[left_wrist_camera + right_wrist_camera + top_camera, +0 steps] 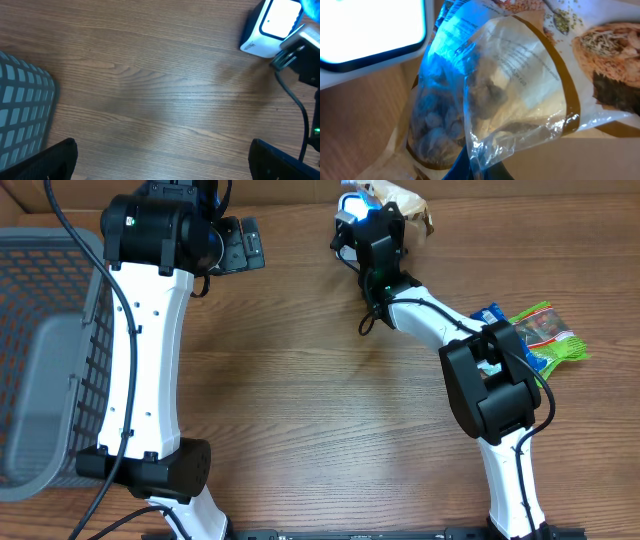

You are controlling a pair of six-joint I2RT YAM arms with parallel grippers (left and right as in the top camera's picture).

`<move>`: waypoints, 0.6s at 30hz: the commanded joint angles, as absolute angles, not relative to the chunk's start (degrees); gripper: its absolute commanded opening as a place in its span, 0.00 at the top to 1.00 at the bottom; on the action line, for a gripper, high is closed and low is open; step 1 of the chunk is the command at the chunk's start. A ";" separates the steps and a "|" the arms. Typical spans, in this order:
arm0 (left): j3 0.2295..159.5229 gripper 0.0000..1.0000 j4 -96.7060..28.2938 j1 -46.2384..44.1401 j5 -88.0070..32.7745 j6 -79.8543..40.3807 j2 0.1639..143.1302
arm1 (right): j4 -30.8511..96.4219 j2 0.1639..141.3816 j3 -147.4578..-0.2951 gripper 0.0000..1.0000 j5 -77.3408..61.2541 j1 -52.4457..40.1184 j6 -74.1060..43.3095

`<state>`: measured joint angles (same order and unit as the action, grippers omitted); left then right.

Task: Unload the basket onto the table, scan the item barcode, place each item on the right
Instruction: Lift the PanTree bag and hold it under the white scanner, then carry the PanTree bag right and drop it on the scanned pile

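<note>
The basket (40, 330) stands at the left edge of the surface (300, 380). The scanner (350, 204) sits at the far side, with the bag (410, 208) just right of it. The packets (540, 335) lie near the right edge.

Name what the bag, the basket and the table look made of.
Bag: thin clear plastic film, glossy, crinkled with glare. Basket: probably grey moulded plastic, matte open grid. Table: wood or wood-look laminate, visible grain.
</note>
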<state>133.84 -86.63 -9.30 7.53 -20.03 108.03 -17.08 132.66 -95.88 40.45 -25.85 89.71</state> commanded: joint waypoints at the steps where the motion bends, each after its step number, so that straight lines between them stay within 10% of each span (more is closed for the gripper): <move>1: 133.73 0.00 -86.56 -9.41 7.49 -21.02 108.14 | -16.40 131.98 -97.03 0.96 38.63 -25.04 93.14; 18: 133.73 0.00 -86.54 -9.41 7.49 -21.02 108.14 | -18.13 131.98 -97.03 0.96 39.27 -24.36 93.32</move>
<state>133.84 -86.65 -9.30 7.53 -20.03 108.03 -16.75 132.66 -95.88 38.83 -24.47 93.25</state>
